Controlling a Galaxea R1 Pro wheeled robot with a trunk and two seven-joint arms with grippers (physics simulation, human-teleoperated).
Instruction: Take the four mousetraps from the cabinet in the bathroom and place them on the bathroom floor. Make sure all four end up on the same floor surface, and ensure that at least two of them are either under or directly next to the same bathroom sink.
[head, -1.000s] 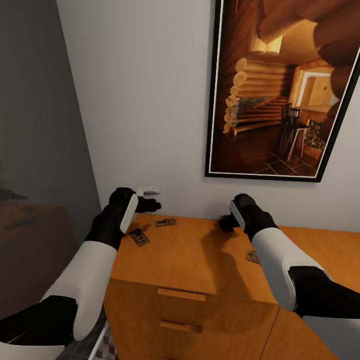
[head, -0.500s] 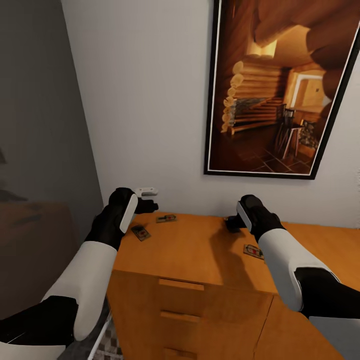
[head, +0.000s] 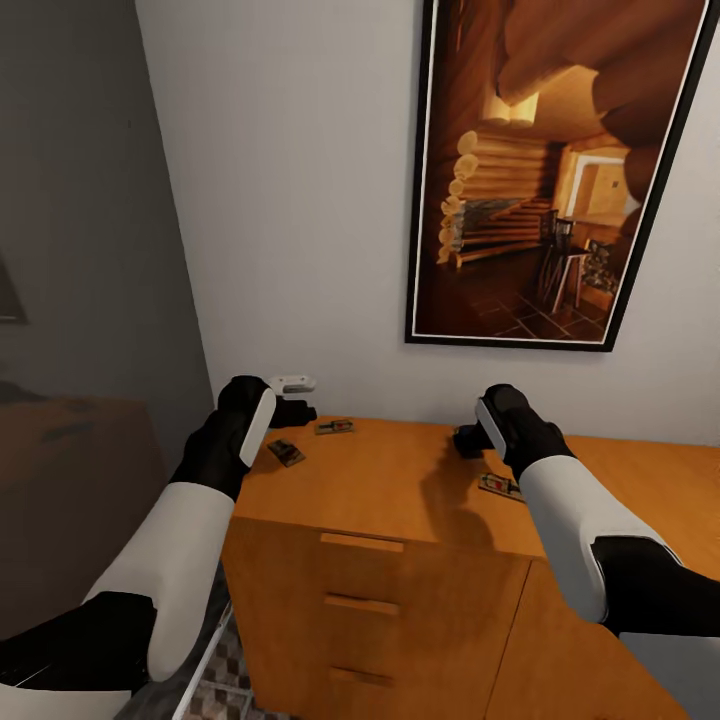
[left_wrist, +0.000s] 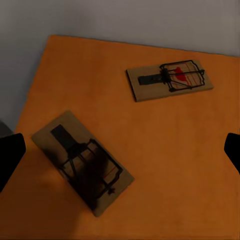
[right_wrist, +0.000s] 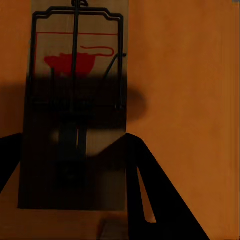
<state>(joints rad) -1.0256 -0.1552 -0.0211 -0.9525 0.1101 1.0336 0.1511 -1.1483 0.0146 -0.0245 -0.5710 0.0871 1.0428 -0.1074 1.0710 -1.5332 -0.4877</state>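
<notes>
Mousetrap beneath right pincer, apart

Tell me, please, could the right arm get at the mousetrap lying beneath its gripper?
Probably yes: the right gripper hovers open right above the mousetrap, which lies flat on the cabinet top, with nothing between.

Soft, even light; arm shadows darken the cabinet top.
</notes>
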